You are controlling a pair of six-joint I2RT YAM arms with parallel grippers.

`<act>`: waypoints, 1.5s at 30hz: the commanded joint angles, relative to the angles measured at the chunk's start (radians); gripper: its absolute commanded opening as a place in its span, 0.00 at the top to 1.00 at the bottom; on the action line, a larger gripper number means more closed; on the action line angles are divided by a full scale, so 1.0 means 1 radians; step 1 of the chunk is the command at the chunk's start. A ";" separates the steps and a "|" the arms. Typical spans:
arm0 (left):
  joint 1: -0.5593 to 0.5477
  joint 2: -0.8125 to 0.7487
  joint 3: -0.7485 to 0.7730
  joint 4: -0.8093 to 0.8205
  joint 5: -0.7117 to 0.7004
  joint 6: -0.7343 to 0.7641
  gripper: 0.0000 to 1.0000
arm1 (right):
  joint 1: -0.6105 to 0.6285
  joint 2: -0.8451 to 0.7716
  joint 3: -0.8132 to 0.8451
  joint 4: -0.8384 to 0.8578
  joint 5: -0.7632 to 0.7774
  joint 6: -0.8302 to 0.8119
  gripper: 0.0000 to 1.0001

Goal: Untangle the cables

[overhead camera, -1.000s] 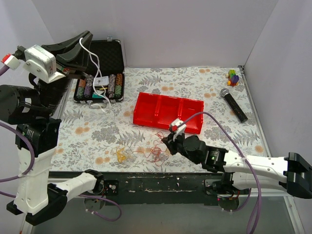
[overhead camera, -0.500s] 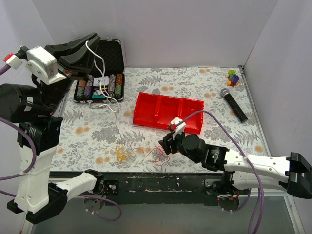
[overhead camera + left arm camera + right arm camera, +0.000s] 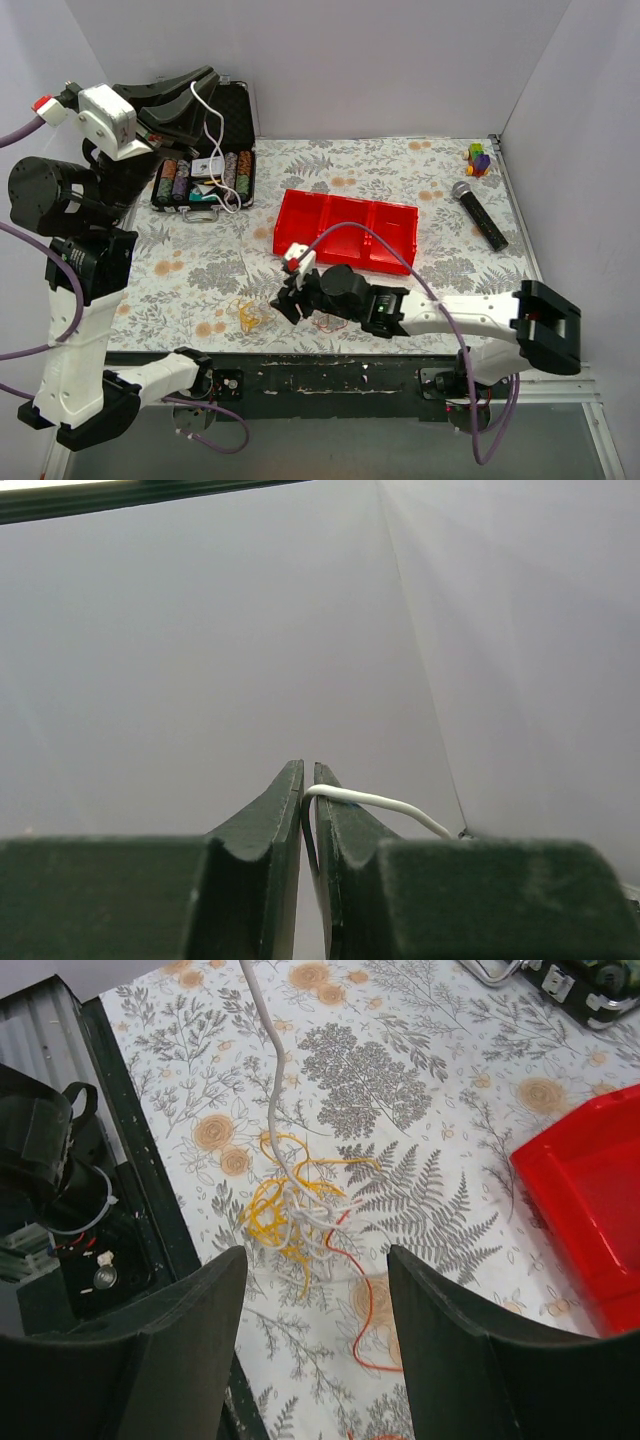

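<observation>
We judge the step in hand to be drawing one strand out. The left gripper (image 3: pixel 309 772), raised high, well behind and left of the red tray (image 3: pixel 345 232), is pinched tight on a white cable (image 3: pixel 385 803). That cable runs down into the clump of cables (image 3: pixel 295 1210) lying just in front of the tray's left end. The right gripper (image 3: pixel 315 1255) hovers over the clump with its fingers spread wide, holding nothing. Next, we think, it must drop and pin the yellow and red strands so the white one slides free. The chip case (image 3: pixel 215 150) behind-left of the tray could snag the cable. The microphone (image 3: pixel 480 215) and toy blocks (image 3: pixel 479 158), right of the tray, sit well apart.
</observation>
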 commanded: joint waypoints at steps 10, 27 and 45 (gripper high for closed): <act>0.002 0.009 0.120 -0.039 0.034 -0.030 0.91 | 0.006 0.363 0.252 0.196 0.072 -0.049 0.34; 0.002 0.009 0.223 0.243 -0.199 0.289 1.00 | 0.006 0.345 0.041 0.161 0.149 0.065 0.62; 0.002 -0.066 -0.124 0.267 -0.155 0.243 1.00 | 0.005 0.056 -0.148 0.153 0.163 0.120 0.57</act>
